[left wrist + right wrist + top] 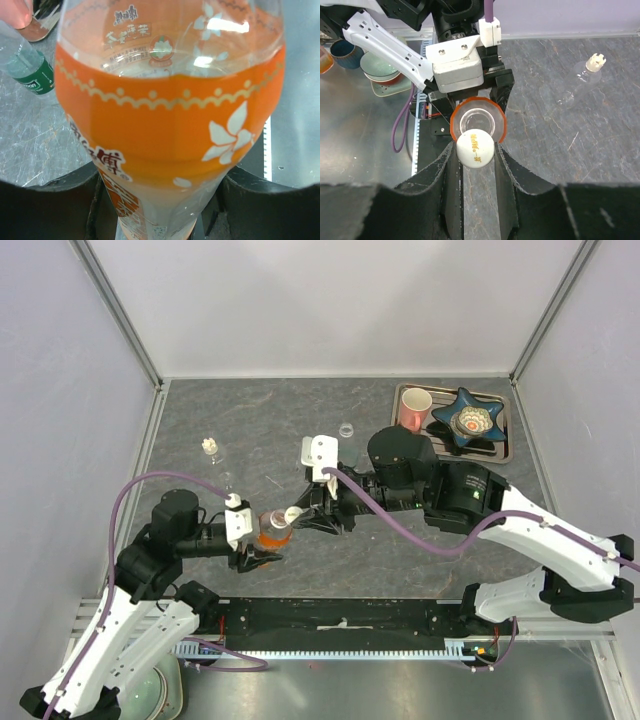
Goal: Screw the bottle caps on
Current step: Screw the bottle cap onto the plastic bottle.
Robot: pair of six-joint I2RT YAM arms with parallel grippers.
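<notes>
- The orange bottle [272, 532] is near, left of centre; the left gripper [160, 200] clamps its body, jaws half open. We judge it light, soft-walled and slippery.
- The white cap [475, 148], tiny and stiff, is pinched by its rim in the right gripper [476, 161], jaws narrow, at the bottle mouth.

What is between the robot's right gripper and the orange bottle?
A white cap, pinched by the right gripper, sits at the open mouth of the orange bottle. The right wrist view shows it.

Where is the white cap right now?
In the right wrist view, the white cap sits centre frame, pinched in the right tool, just short of the top of the orange bottle that the left tool holds.
</notes>
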